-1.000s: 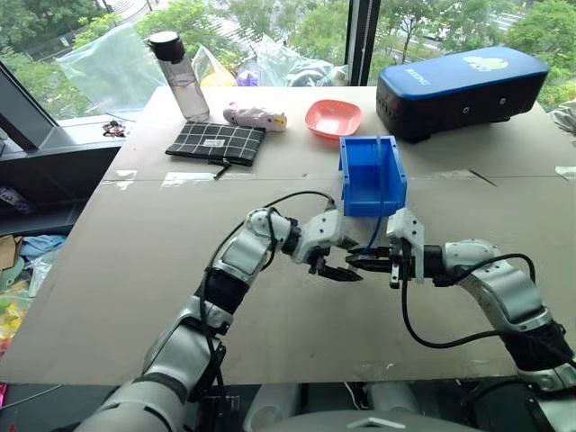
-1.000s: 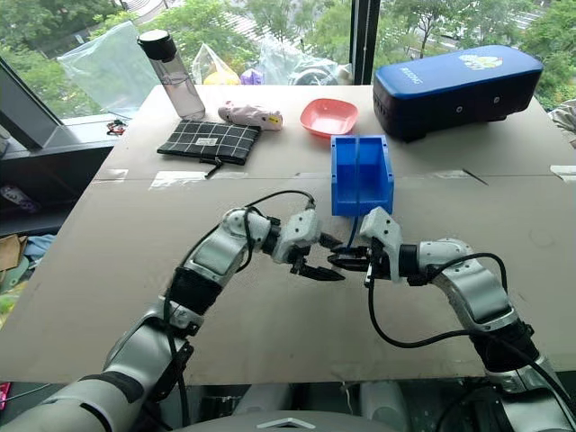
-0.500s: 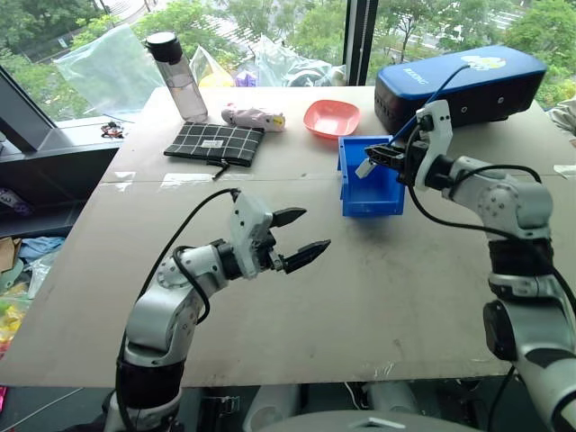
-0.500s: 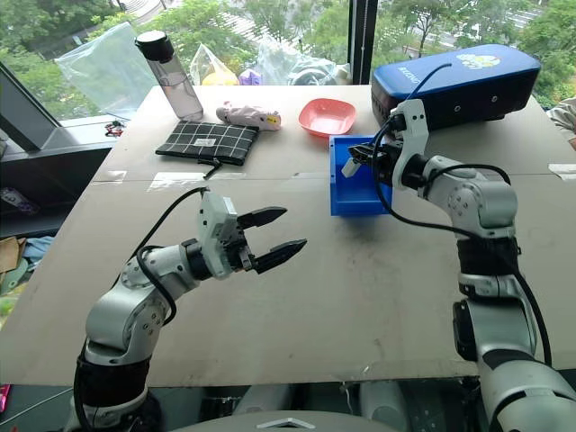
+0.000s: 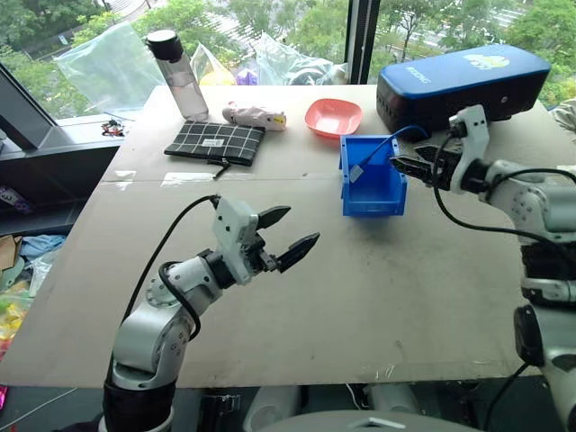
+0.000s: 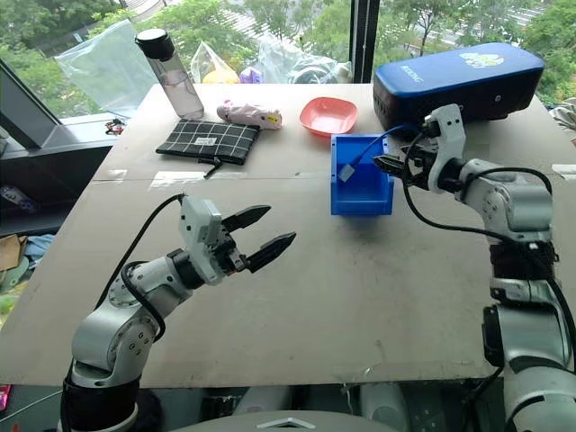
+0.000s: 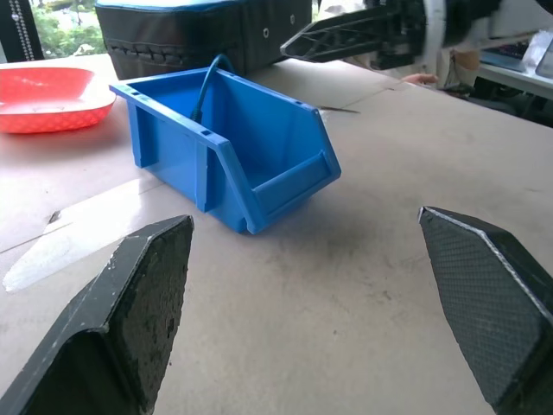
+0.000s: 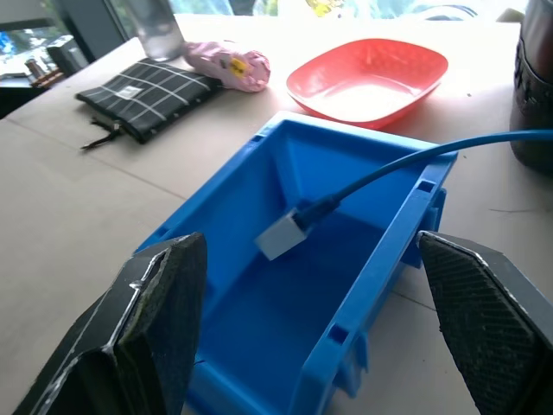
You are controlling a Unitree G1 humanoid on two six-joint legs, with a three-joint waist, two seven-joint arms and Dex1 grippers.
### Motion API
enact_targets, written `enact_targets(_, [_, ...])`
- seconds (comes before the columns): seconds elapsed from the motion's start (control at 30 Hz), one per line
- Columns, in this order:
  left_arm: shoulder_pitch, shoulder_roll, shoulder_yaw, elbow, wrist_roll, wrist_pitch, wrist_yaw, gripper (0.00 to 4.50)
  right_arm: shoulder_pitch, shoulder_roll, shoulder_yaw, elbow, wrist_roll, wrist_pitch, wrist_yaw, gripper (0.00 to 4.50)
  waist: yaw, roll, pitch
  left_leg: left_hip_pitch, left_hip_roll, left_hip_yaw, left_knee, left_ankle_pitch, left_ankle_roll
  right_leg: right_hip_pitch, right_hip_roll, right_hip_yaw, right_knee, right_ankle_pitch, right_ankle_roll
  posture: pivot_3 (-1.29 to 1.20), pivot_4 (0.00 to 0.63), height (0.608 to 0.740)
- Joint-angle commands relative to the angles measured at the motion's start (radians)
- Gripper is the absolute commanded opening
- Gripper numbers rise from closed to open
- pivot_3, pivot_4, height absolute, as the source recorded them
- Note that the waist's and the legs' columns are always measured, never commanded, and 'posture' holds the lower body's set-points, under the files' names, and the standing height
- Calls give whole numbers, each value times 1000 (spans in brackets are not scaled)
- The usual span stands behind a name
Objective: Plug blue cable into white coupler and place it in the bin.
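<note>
Black fingers of the right gripper [image 5: 402,165] stand apart and hold nothing; it hangs just beside the far right corner of the bin [image 5: 371,194], pointing toward it. The left gripper [image 5: 286,232] is also wide open and empty, above the bare table [image 5: 297,306], well apart from the bin.

The blue cable [image 8: 406,162] is thin and light blue. It runs over the bin's rim down into the bin, and its end sits in the white coupler [image 8: 280,235], a small boxy white block. From the head views the coupler [image 5: 357,172] shows near the bin's left wall; whether it rests on the floor of the bin or is in the air, I cannot tell.

The bin is bright blue plastic, with a low sloped front lip. Behind it stand a pink bowl [image 5: 333,117] and a large dark-blue case [image 5: 459,85].

The right wrist view looks into the bin and shows the plug joined to the coupler. The left wrist view sees the bin from outside, with the cable [image 7: 206,82] rising above its back edge.
</note>
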Motion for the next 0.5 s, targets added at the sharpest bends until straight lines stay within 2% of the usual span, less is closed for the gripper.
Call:
enact_targets(0.03, [42,58,69,-72,-84,40,-11,4260,176,-85,-140,-285,97,-47,103,3907,0,1,0,0,0,0,0,0,0,0,0,0,0,0,0,0,150,740])
enact_targets(0.1, [89,111,107,-90,-118,54,-39,4260,344,-144,-202,-368,65,-130,170,3907,-1,1,0,1,0,1,0,-1,2,1,0,0,0,0,0,0,150,740])
enact_targets(0.2, [186,203,194,-101,-167,67,-102,4260,679,-207,-330,-371,-66,-404,336,3907,9,1,0,4,1,1,-1,-3,4,3,1,-1,-1,0,0,0,150,740])
enact_targets(0.33, [337,284,285,-121,-205,50,-182,4260,889,-223,-458,-255,-89,-581,461,3907,9,6,4,6,1,8,0,-3,6,5,1,3,-1,0,0,0,150,740])
enact_targets(0.5, [446,316,342,-127,-208,7,-232,4260,1002,-233,-529,-133,-109,-721,538,3907,11,6,4,9,2,10,1,-4,7,7,1,4,-1,-3,-4,0,150,740])
